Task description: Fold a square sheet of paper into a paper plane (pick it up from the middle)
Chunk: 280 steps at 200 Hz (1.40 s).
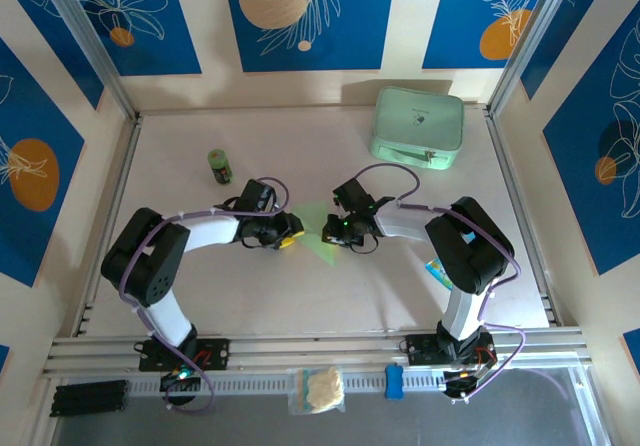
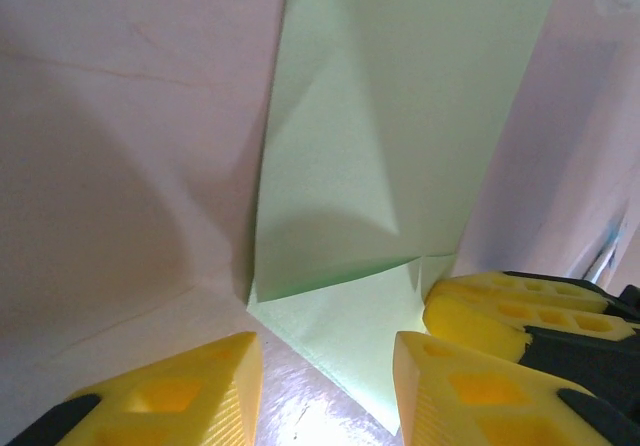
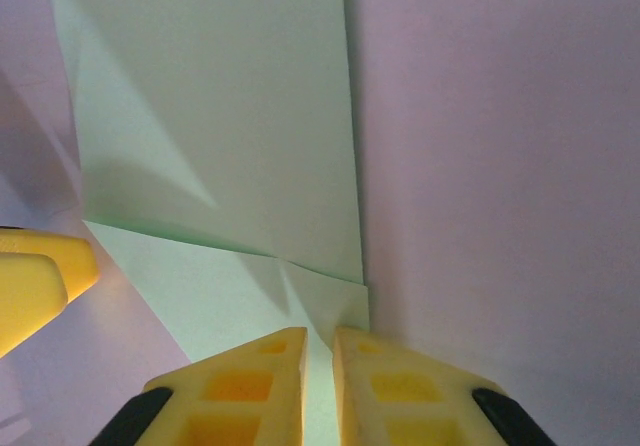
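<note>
**Folded green sheet between the two grippers at mid-table**

The thin pale green paper sheet (image 1: 312,224) lies flat on the pale table (image 1: 200,306), near its middle, between the two arms. It is partly folded: diagonal creases run across it, and a folded flap meets the main panel along a slanted edge (image 3: 230,246).

The right gripper (image 1: 333,231) sits at the sheet's right side. In the right wrist view its yellow fingers (image 3: 245,391) are drawn almost together, with only a thin strip of the green paper in the slit between them, so they are closing on the sheet.

The left gripper (image 1: 289,234) is at the sheet's left side. In the left wrist view its yellow fingers (image 2: 170,396) are spread wide, and the pointed end of the paper reaches into the gap between them.

A rounded mint-green case (image 1: 418,126) sits at the far right of the table, and a small green bottle (image 1: 219,166) stands at the far left
</note>
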Each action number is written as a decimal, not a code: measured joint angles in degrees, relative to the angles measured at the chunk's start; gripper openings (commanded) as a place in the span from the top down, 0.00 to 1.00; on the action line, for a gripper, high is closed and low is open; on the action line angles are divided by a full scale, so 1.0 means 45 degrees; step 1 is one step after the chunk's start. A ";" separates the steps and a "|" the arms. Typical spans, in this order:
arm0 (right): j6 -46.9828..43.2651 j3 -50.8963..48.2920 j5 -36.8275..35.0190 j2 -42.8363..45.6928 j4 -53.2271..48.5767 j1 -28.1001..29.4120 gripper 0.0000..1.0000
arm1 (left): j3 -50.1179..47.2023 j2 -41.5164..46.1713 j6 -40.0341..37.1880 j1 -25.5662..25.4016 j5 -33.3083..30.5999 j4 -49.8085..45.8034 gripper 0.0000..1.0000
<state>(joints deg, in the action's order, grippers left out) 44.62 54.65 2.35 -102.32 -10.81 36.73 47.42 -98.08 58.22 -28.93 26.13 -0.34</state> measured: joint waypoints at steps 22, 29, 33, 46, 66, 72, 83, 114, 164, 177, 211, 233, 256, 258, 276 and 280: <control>0.0000 0.0000 0.0044 -0.0053 0.0015 -0.0049 0.86 | 0.0000 -0.0146 0.0010 0.0000 0.0151 0.0325 0.62; 0.0000 0.0000 0.0063 -0.0053 0.0015 -0.0053 0.86 | 0.0000 -0.0175 0.0010 0.0000 0.0185 0.0379 0.63; 0.0000 0.0000 0.0092 -0.0053 0.0019 -0.0068 0.86 | 0.0000 -0.0180 0.0019 0.0000 0.0194 0.0413 0.62; 0.0005 0.0000 0.0112 -0.0053 0.0019 -0.0083 0.86 | 0.0000 -0.0214 0.0019 0.0000 0.0219 0.0515 0.62; 0.0005 0.0000 0.0136 -0.0053 0.0015 -0.0102 0.86 | 0.0000 -0.0262 0.0015 0.0000 0.0238 0.0593 0.61; 0.0010 0.0000 0.0141 -0.0053 0.0019 -0.0121 0.86 | 0.0000 -0.0262 0.0015 0.0000 0.0214 0.0568 0.61; 0.0034 0.0000 0.0141 -0.0058 0.0015 -0.0131 0.86 | 0.0000 -0.0262 0.0005 0.0000 0.0102 0.0495 0.59; 0.0097 0.0000 0.0141 -0.0068 0.0015 -0.0165 0.86 | 0.0000 -0.0243 0.0010 0.0005 -0.0335 0.0170 0.59; 0.0097 0.0000 0.0204 -0.0146 0.0102 -0.0185 0.87 | 0.0000 -0.0350 0.0447 0.0010 -0.0194 0.0680 0.68; 0.0097 0.0000 0.0214 -0.0151 0.0131 -0.0189 0.87 | -0.0005 -0.0432 0.0539 0.0010 -0.0131 0.0971 0.70; 0.0097 0.0000 0.0243 -0.0219 0.0243 -0.0189 0.87 | -0.0005 -0.0486 0.0661 0.0010 0.0015 0.1360 0.72; 0.0092 0.0000 0.0253 -0.0219 0.0257 -0.0194 0.87 | -0.0005 -0.0486 0.0627 0.0019 0.0219 0.1651 0.72; 0.0005 0.0000 0.0272 -0.0219 0.0257 -0.0248 0.87 | -0.0010 -0.0486 0.0408 0.0102 0.0476 0.1855 0.74; -0.0019 0.0000 0.0277 -0.0219 0.0257 -0.0253 0.87 | -0.0010 -0.0486 0.0379 0.0117 0.0500 0.1870 0.75; -0.0257 -0.0005 0.0350 -0.0219 0.0311 -0.0301 0.88 | -0.0010 -0.0486 0.0087 0.0243 0.0661 0.1880 0.77; -0.0325 -0.0010 0.0369 -0.0219 0.0330 -0.0311 0.87 | -0.0010 -0.0495 0.0044 0.0277 0.0680 0.1880 0.78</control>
<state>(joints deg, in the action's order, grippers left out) 43.16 54.61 4.01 -103.31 -9.32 35.33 47.37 -100.31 58.41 -27.68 29.19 8.12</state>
